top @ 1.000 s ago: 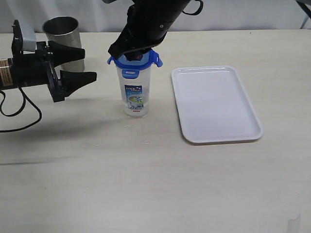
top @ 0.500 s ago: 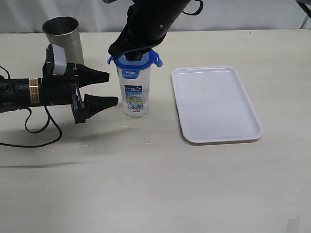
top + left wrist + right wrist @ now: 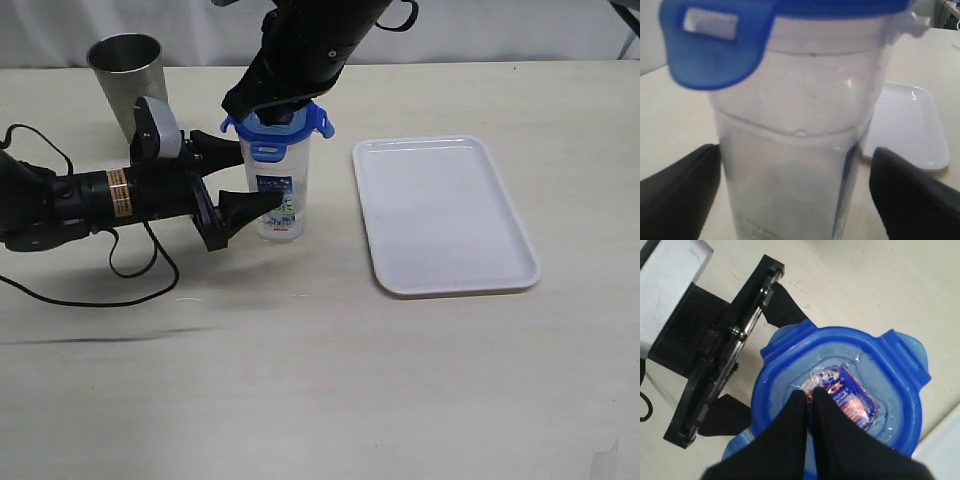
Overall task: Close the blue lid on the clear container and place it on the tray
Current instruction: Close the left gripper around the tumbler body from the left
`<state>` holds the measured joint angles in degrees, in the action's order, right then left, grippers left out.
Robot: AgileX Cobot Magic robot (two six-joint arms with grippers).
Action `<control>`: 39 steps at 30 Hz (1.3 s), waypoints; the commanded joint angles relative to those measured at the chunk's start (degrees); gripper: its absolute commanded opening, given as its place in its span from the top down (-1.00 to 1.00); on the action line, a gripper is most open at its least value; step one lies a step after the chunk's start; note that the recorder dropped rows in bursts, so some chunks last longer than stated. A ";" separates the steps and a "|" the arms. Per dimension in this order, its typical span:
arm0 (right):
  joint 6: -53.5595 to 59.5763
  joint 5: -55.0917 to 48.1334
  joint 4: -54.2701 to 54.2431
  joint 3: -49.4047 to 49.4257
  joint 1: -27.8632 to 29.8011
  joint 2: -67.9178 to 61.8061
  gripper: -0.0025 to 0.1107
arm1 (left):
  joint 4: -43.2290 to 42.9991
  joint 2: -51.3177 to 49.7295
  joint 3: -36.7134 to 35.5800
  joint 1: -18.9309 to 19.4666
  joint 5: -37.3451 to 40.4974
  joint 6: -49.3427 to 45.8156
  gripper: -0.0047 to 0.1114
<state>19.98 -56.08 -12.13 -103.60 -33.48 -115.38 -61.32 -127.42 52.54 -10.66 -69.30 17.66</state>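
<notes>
The clear container [image 3: 275, 200] stands upright on the table, left of the tray [image 3: 440, 215]. The blue lid [image 3: 278, 128] sits on its mouth with the flaps sticking out. My right gripper [image 3: 809, 392] is shut, and its joined fingertips rest on the lid [image 3: 855, 405] at the red-and-white sticker [image 3: 852, 397]. My left gripper [image 3: 256, 178] is open and reaches in from the left. One finger is on each side of the container [image 3: 795, 165] below the lid [image 3: 730, 40], with a gap showing at one finger [image 3: 912, 195].
A grey steel cup [image 3: 128, 62] stands at the back left, behind the left arm. The white tray [image 3: 910, 125] lies empty to the container's right. The left arm's cable [image 3: 130, 270] trails over the table on the left.
My left gripper has moved right from the table's left side until its open fingers bracket the container. The right gripper has stayed on the lid.
</notes>
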 commanded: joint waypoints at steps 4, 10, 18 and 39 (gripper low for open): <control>-0.79 -2.87 0.84 0.42 0.05 -0.70 0.87 | 4.17 -0.10 0.21 -3.48 0.66 -5.72 -0.38; -1.13 -2.98 0.84 0.42 0.05 -0.70 0.87 | 5.00 -0.10 0.21 -3.48 0.66 -5.70 -0.38; -1.13 -2.98 0.84 0.42 0.05 -0.70 0.87 | 8.45 -0.10 0.21 -6.19 0.88 -7.19 -0.38; -1.62 -3.21 0.84 0.42 0.05 -0.70 0.87 | 16.20 -0.10 0.21 -10.03 1.53 -7.70 -0.38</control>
<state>18.63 -57.12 -12.01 -103.81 -33.48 -115.38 -45.20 -127.76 52.54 -20.46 -67.62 10.32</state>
